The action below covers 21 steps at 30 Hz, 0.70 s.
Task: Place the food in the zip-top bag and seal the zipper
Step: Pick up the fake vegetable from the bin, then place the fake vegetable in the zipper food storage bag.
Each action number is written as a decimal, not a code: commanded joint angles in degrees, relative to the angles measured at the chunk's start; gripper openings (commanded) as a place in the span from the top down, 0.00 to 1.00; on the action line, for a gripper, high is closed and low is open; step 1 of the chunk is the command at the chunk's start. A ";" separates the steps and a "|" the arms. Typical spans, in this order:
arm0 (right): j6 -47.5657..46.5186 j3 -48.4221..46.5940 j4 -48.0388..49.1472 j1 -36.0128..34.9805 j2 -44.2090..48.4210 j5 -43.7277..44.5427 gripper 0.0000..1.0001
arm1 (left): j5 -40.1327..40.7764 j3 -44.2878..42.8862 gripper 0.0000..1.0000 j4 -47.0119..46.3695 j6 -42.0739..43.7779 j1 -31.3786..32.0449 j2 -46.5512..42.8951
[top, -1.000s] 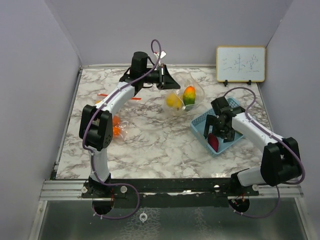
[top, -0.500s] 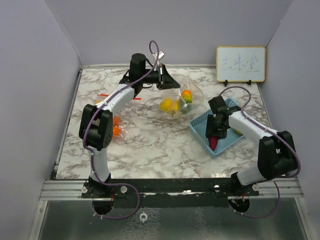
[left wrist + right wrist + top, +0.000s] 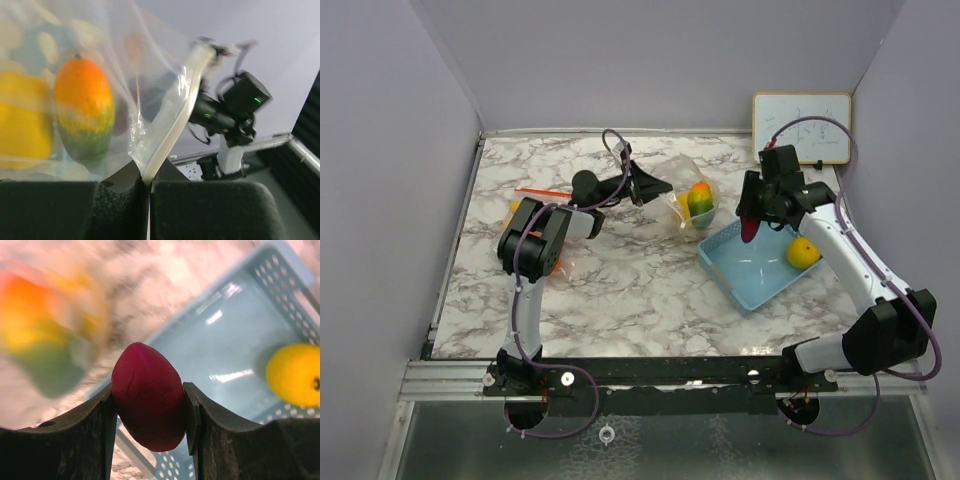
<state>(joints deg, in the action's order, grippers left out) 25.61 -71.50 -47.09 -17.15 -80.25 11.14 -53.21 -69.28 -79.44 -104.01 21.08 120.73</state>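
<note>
A clear zip-top bag [image 3: 695, 200] stands at the back centre of the table, holding an orange-green mango [image 3: 699, 196] and a yellow fruit. My left gripper [image 3: 645, 188] is shut on the bag's zipper strip [image 3: 170, 130] at its left edge; the mango [image 3: 82, 115] and yellow fruit [image 3: 20, 125] show through the film. My right gripper [image 3: 750, 222] is shut on a dark red fruit [image 3: 148, 395] and holds it above the far corner of the light blue basket [image 3: 755, 270], just right of the bag. A yellow-orange fruit [image 3: 803, 252] lies in the basket [image 3: 240, 315].
Orange pieces [image 3: 552, 258] lie by the left arm's elbow at the table's left, with a red strip [image 3: 542, 191] behind them. A small whiteboard [image 3: 801, 127] stands at the back right. Grey walls close in the table on three sides.
My right gripper has lifted the dark red fruit out of the basket and carried it back and up toward the bag. The left arm has dropped lower, and the bag has shifted right.
</note>
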 commanded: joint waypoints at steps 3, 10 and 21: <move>-5.75 -6.62 16.25 0.18 6.12 -18.72 0.79 | -2.27 -5.21 1.00 8.40 4.35 0.46 -2.36; -1.09 -7.39 27.65 0.10 2.14 -36.08 0.82 | -4.90 -9.67 1.00 21.49 10.75 0.58 -4.31; 2.65 -4.88 37.43 -0.74 -5.84 -39.46 0.83 | -5.51 -6.58 1.00 26.40 14.11 1.94 -6.00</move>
<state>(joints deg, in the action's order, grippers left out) 26.46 -78.96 -14.81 -17.19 -84.55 -26.70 -57.25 -76.42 -51.83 -90.37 22.22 116.27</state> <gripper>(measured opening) 0.489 0.009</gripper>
